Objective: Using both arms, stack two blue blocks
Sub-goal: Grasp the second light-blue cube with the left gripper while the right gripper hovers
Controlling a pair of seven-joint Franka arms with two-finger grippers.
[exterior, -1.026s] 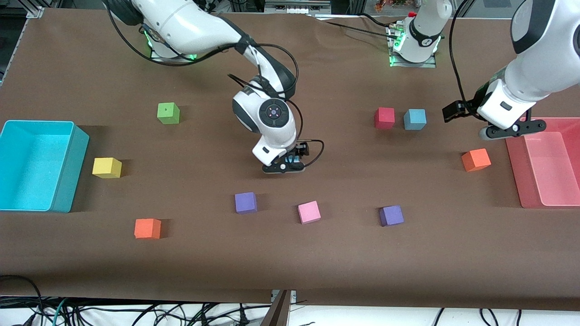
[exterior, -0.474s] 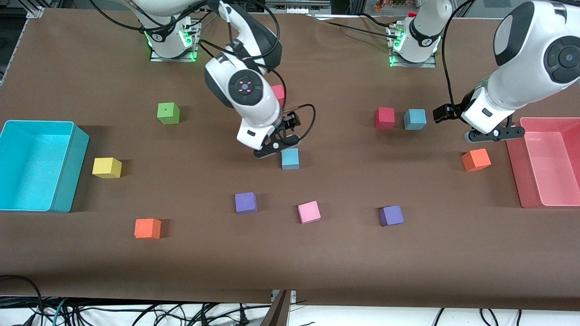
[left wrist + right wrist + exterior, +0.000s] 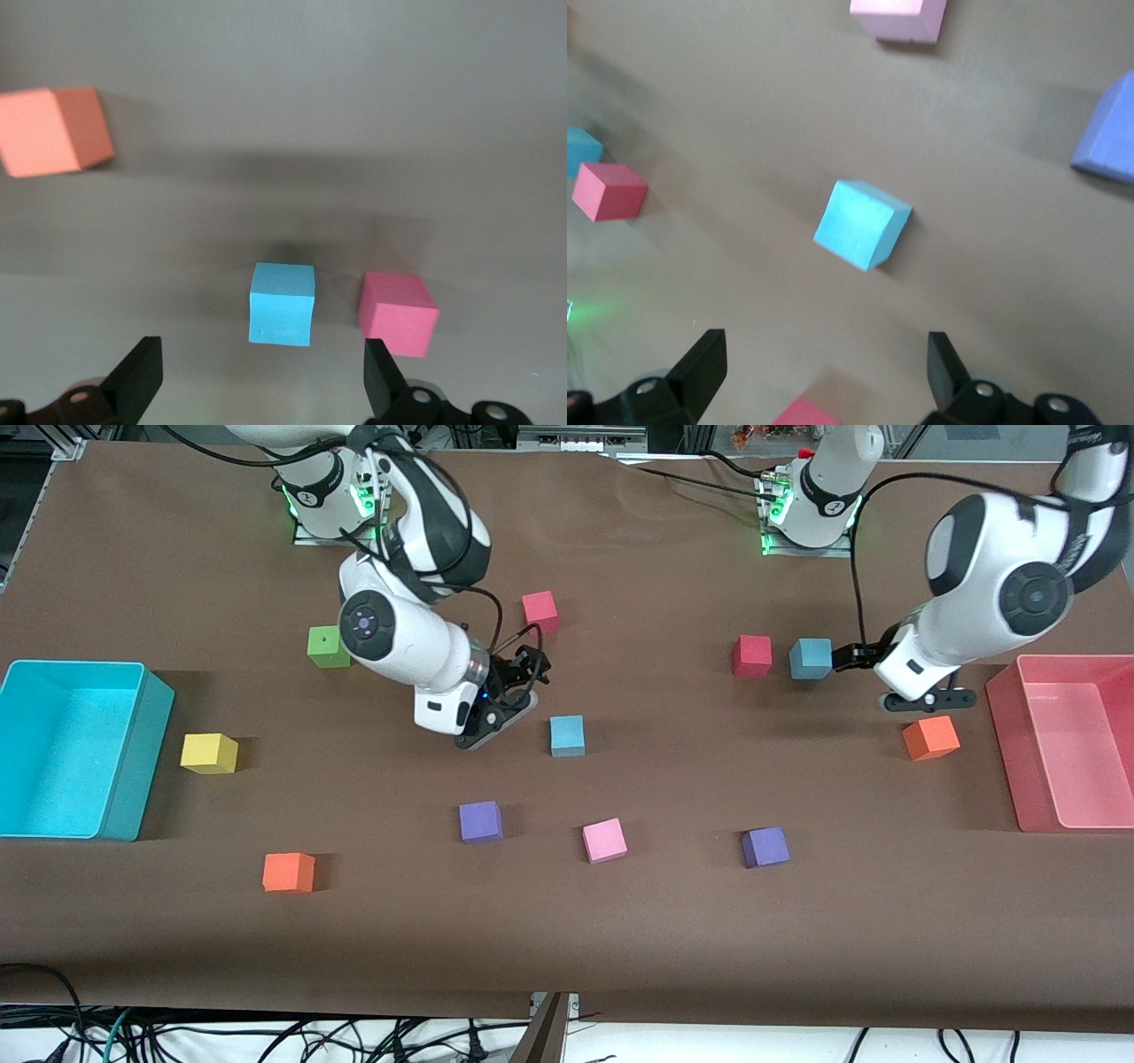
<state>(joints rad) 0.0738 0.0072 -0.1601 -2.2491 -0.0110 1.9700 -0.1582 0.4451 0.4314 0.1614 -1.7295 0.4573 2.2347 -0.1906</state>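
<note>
One blue block [image 3: 567, 735] rests alone on the brown table [image 3: 620, 939] near the middle; it also shows as blue block [image 3: 861, 224] in the right wrist view. My right gripper [image 3: 493, 724] hangs open and empty beside it, toward the right arm's end; right gripper [image 3: 822, 372]. The second blue block [image 3: 811, 658] sits next to a red cube [image 3: 752, 655]. My left gripper [image 3: 924, 701] hovers open beside it, over the table by an orange cube [image 3: 930, 737]. In the left wrist view the blue block [image 3: 282, 304] lies ahead of the open left gripper [image 3: 257, 382].
A cyan bin [image 3: 133, 753] stands at the right arm's end, a pink bin [image 3: 1010, 753] at the left arm's end. Loose cubes: green [image 3: 329, 646], yellow [image 3: 209, 753], orange [image 3: 288, 872], purple [image 3: 481, 821], pink [image 3: 604, 840], purple [image 3: 765, 847], red [image 3: 539, 611].
My right gripper has lifted off the middle blue block, left it on the table and drawn back toward its base. The left gripper has swung from the pink bin toward the second blue block.
</note>
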